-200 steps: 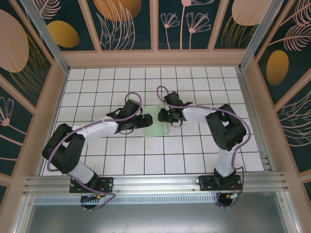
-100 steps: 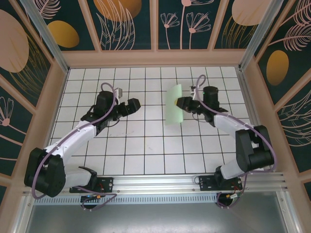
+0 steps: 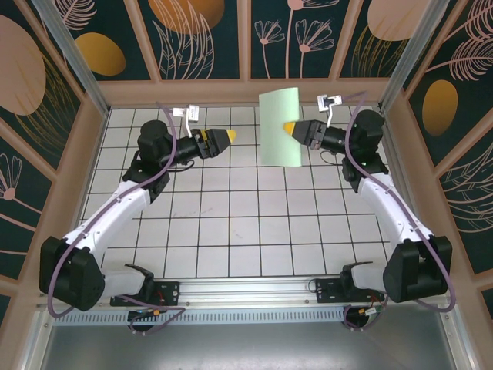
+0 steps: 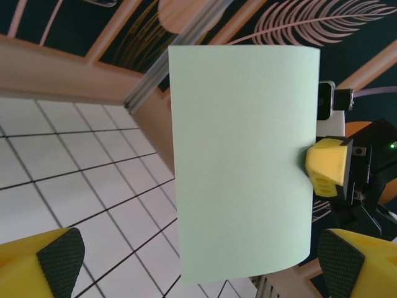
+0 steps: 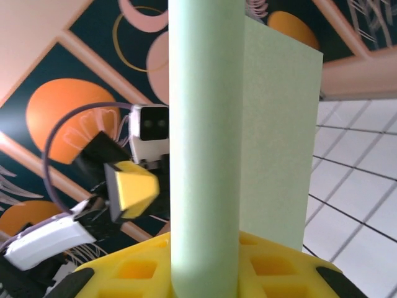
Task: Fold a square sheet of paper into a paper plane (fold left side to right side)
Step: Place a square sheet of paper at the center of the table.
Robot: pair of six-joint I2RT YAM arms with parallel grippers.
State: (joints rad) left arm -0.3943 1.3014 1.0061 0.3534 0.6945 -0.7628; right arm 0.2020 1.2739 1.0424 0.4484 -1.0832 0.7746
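The square sheet of paper (image 3: 279,127) is pale green and hangs in the air near the back wall, bent double with a soft, rounded fold. My right gripper (image 3: 296,129) is shut on that folded edge. In the right wrist view the rounded fold (image 5: 205,143) rises from between my yellow fingers (image 5: 273,267). My left gripper (image 3: 227,139) is held up to the left of the sheet, open and apart from it. In the left wrist view the paper (image 4: 242,161) faces me, with the right gripper's yellow finger (image 4: 327,166) on its right edge. The paper plane is out of view.
The white grid-tile table (image 3: 231,231) lies below both raised arms. A wooden rail (image 3: 246,92) and patterned panels close the back and sides. The arm bases (image 3: 146,293) sit on the metal rail at the near edge.
Both arms rose from the table's middle and swung apart towards the back. The right one carried the paper up with it. The left gripper was already open and opened a little wider.
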